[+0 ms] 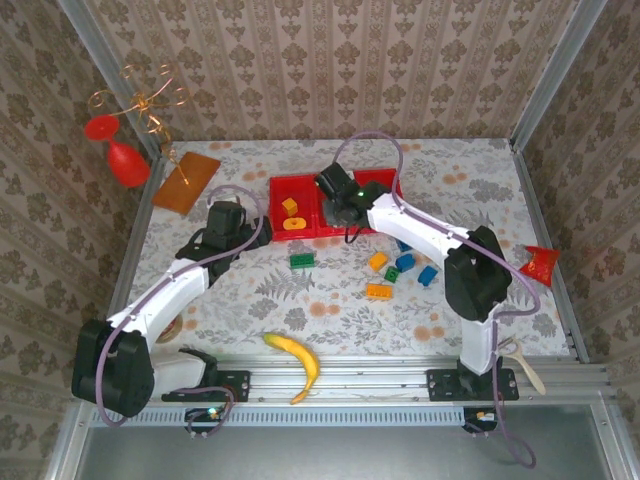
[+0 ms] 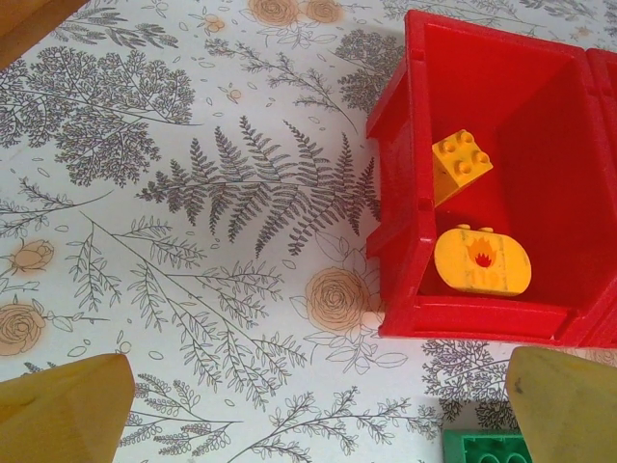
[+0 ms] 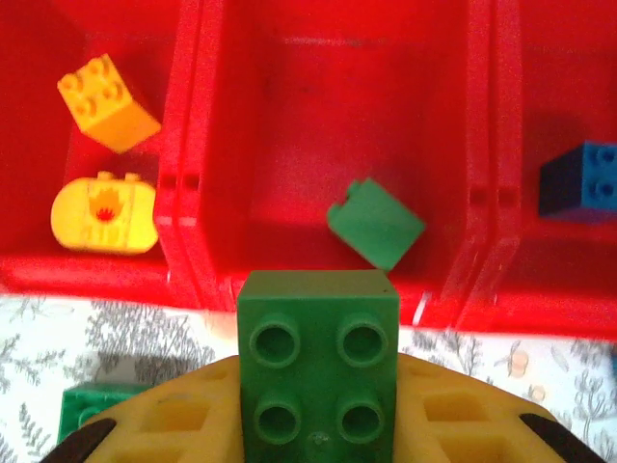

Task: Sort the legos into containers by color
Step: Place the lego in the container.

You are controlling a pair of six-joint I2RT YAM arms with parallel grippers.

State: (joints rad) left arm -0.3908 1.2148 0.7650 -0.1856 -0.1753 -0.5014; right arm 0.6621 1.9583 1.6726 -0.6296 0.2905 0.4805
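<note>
While right arm (image 1: 420, 230) stretches to red tray (image 3: 193, 145), right gripper (image 1: 345, 212) clamps green lego brick (image 3: 318, 371) over near rim, left gripper (image 2: 313, 410) spread beside tray

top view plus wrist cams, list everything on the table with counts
tray: one, red, three compartments, far centre of table
orange legos: two, tray's left compartment
green lego: one, middle compartment
blue lego: one, right compartment
loose legos: about seven, orange, green, blue, on table before tray
banana: one, yellow, near edge
board: one, orange-brown, far left
left gripper: open, left of tray
right gripper: shut on a green brick, at middle compartment
</note>
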